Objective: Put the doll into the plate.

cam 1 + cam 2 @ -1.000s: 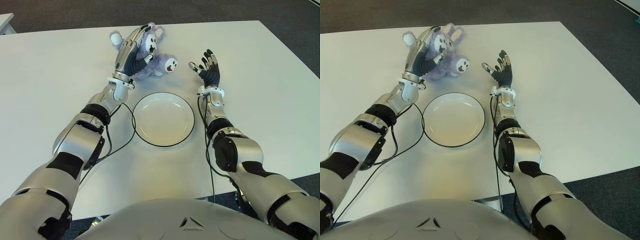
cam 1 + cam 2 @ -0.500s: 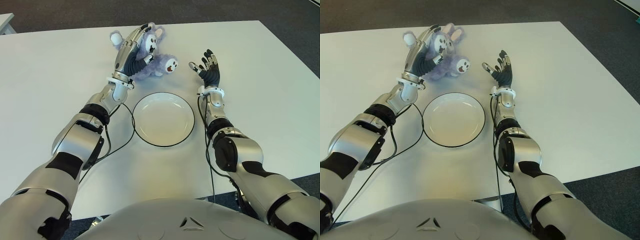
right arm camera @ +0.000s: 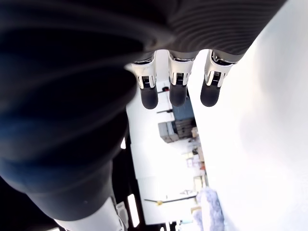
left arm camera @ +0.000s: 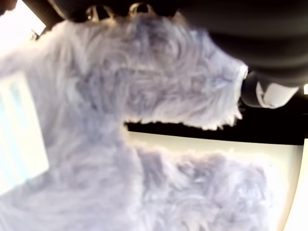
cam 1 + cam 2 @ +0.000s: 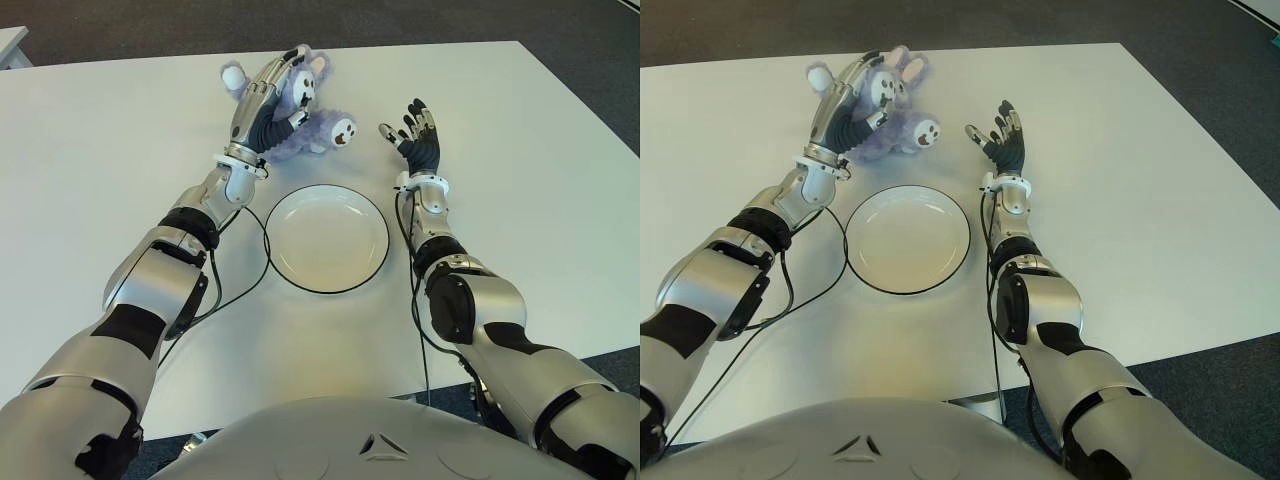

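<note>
— Has anything shifted over the last second?

— Nothing to speak of: the left hand (image 5: 262, 103) stays over the doll (image 5: 300, 118) at the far side of the worktop (image 5: 540, 180), and the right hand (image 5: 415, 130) is where it was.

— Going from big to small, what is laid out?

— The white worktop fills most of both eye views, with dark carpet (image 5: 600, 60) beyond its edges. Both arms reach forward from the robot's chest, a black cable (image 5: 240, 280) looping beside the left one. Between the forearms sits the plate (image 5: 375, 215), white with a dark rim, and it holds nothing. The purple plush doll is beyond the plate, toward the robot's left, well outside the rim.

— How do the hands stand?

— The left hand's fingers lie nearly open across the doll's body, hiding part of it; its face, an ear and two white-tipped paws show. Whether the doll touches the worktop or is lifted cannot be told. The right hand is past the plate on the right, palm facing left, fingers spread, holding nothing.

— Do the wrist views add anything?

— The left wrist view is almost all purple fur (image 4: 144, 120), pressed close. The right wrist view shows three dark fingertips (image 3: 178, 94) extended, nothing between them.
</note>
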